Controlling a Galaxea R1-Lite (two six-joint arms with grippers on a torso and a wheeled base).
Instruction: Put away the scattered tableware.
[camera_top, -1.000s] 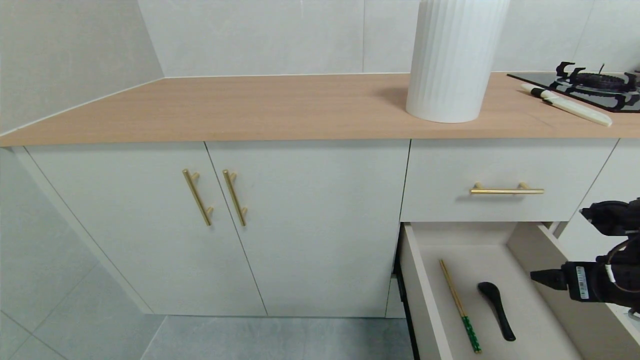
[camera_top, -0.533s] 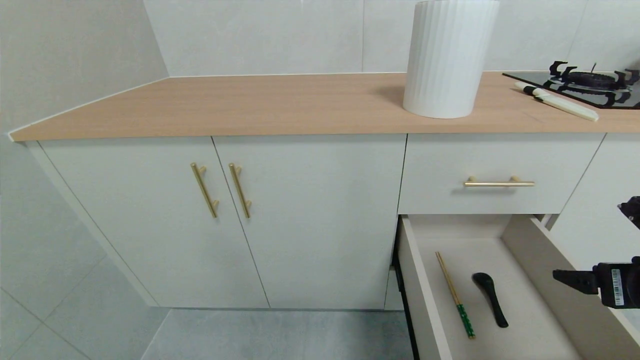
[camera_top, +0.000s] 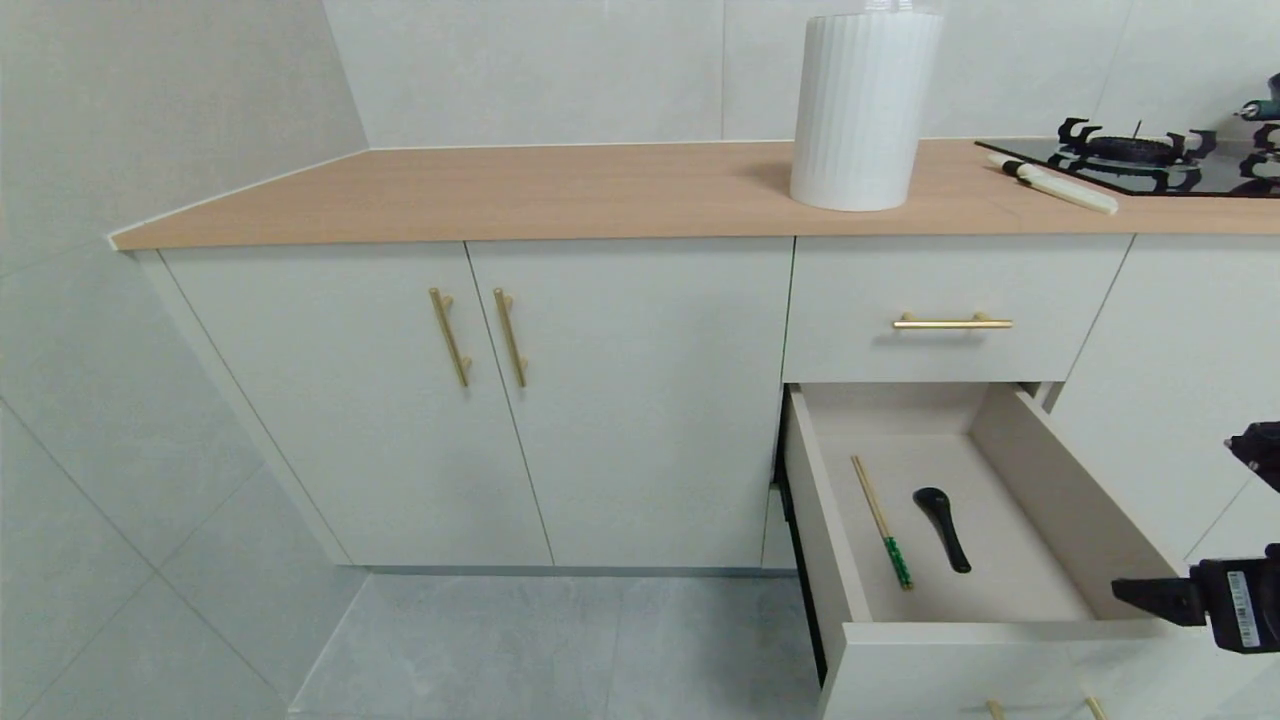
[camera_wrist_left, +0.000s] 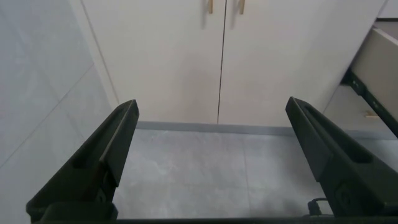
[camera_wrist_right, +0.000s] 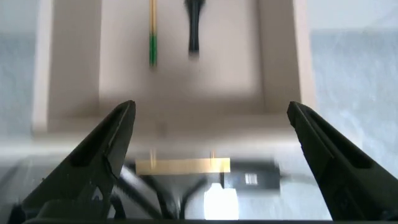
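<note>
Kitchen view pulled back, chopsticks (camera_top: 881, 522), spoon (camera_top: 945, 530) inside drawer (camera_top: 1060, 500)

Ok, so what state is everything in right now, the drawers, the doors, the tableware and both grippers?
lower drawer: pulled open
upper drawer: shut
cabinet doors: both shut
chopsticks: lying flat in the lower drawer
black spoon: lying flat beside them, not touching
white container: upright on the counter
left gripper: fingers open, empty
right gripper: fingers open, empty

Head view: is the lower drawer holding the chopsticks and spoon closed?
No, the drawer stands pulled open, with the chopsticks and black spoon lying inside.
</note>
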